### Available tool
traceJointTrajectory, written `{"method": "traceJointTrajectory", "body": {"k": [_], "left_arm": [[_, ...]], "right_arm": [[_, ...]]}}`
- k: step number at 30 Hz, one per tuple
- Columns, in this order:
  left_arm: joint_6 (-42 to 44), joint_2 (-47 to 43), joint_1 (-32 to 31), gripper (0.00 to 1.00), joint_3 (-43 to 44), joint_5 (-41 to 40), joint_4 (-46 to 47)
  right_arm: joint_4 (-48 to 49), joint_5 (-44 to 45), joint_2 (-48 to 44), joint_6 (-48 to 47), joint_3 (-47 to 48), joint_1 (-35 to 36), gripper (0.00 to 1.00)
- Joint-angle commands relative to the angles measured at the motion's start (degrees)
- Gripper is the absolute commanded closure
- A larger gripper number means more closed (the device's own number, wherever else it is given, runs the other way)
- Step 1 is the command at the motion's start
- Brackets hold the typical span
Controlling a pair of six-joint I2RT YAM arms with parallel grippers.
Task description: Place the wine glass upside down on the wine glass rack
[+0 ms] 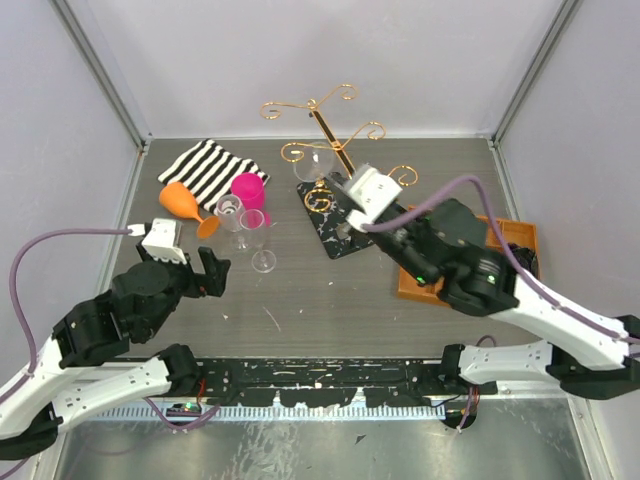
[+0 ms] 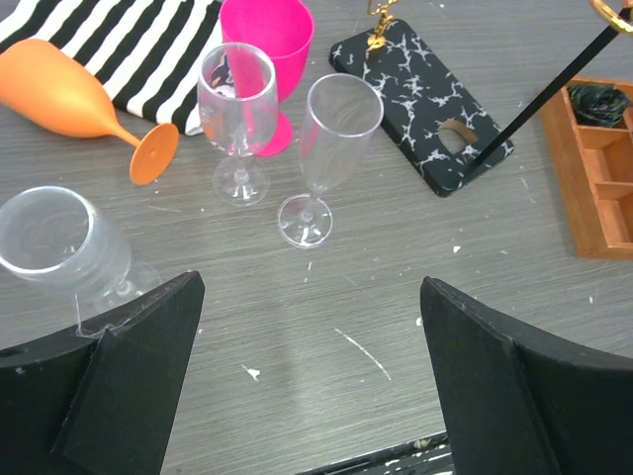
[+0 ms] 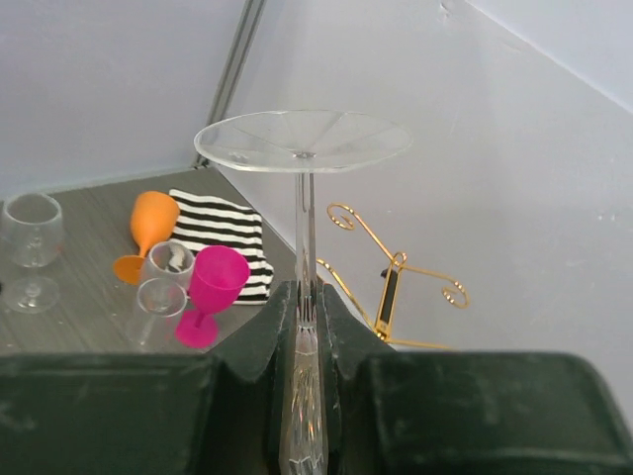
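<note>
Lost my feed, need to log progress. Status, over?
Left gripper open. Right gripper shut on wine glass stem, foot up. Glass beside wine glass rack, not hung. Spare glasses left, apart.

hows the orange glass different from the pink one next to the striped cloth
The orange glass lies on its side, while the pink glass stands upright on its foot. One is orange, the other bright pink. The orange glass has a rounded, tapering bowl; the pink glass has a straighter, wide-mouthed one. Both are opaque stemmed glasses close to the striped cloth.
</note>
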Motion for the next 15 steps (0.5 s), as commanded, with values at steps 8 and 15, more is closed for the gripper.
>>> {"method": "traceJointTrajectory", "body": {"k": [8,15], "left_arm": [[0.0,-2.8,-0.2,0.02,-0.6,-1.2,-5.8],[0.4,-1.6,-0.2,0.02,-0.4,-0.2,-6.8]], "right_arm": [[5.3,-29.6,15.5,1.0,14.2,-31.0,0.99],[12.0,-41.4,21.8,7.1,17.2,-47.5,0.99]]}}
